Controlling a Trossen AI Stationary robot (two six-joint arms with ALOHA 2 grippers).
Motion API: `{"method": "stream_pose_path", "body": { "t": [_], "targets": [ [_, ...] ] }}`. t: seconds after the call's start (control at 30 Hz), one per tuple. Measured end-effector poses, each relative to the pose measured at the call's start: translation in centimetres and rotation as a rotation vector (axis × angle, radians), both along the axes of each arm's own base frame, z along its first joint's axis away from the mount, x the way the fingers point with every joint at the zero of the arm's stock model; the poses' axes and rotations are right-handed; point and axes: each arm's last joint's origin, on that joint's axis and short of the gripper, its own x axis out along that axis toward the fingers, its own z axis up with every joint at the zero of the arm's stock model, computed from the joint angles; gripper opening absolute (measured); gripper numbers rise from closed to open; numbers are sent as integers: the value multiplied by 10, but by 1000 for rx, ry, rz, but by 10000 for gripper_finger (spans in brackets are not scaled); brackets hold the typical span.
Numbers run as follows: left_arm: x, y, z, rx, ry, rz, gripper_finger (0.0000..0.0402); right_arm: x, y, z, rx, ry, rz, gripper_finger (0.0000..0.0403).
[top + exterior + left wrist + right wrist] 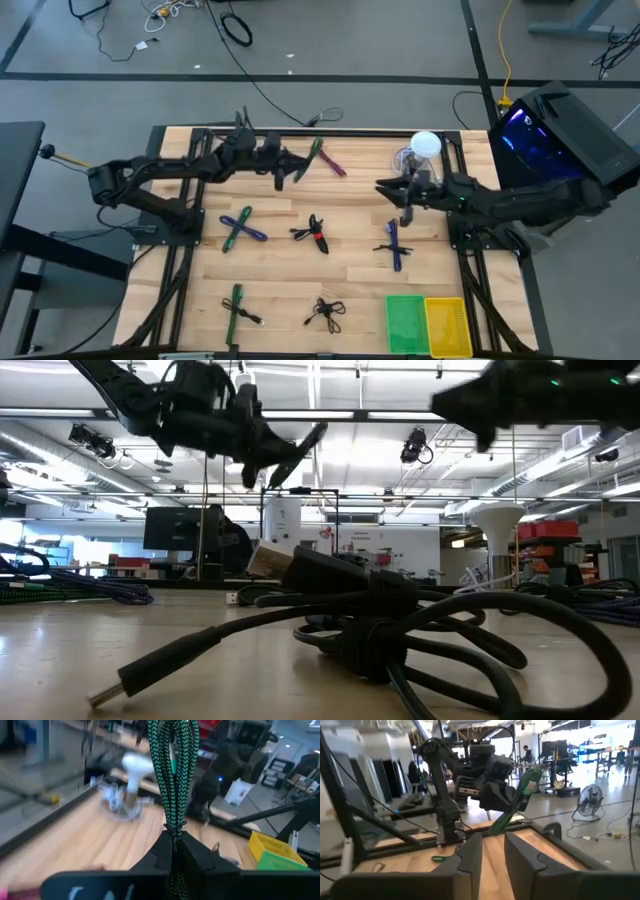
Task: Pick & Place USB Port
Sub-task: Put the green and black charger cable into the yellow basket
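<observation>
Left gripper (283, 168) fingers clench a green braided cable (312, 158) above the bench (350, 265) back edge; right gripper (392, 190) hovers released mid-bench.

I can read no text, label, brand or number anywhere from where I work. The signs on the far wall of the room beyond my table (330, 215) are too small to make out, and the glowing screen (527, 135) beside my right arm shows only blue-violet light, no legible characters. The pale marks along the dark housing at the bottom of my left wrist view are too blurred to read.
</observation>
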Motion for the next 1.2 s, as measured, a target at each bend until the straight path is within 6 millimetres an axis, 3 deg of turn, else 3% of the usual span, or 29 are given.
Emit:
{"method": "stream_pose_path", "body": {
  "t": [0.2, 0.4, 0.8, 0.97, 1.1, 1.2],
  "targets": [
    [7, -35, 11, 111, -28, -72, 16, 59, -2, 23, -56, 57, 21, 142],
    [12, -58, 11, 233, -15, -63, 16, 108, -7, 21, -71, 155, -8, 188],
    [13, -63, 12, 263, -19, -62, 16, 146, -8, 25, -89, 122, 43, 212],
    [14, -68, 12, 277, -23, -80, 16, 149, -11, 22, -82, 128, -1, 173],
    [15, -69, 12, 279, -21, -53, 17, 149, -13, 22, -65, 123, 9, 50],
    [15, -70, 13, 275, -22, -39, 37, 149, -13, 22, -75, 123, 6, 20]
  ]
}}
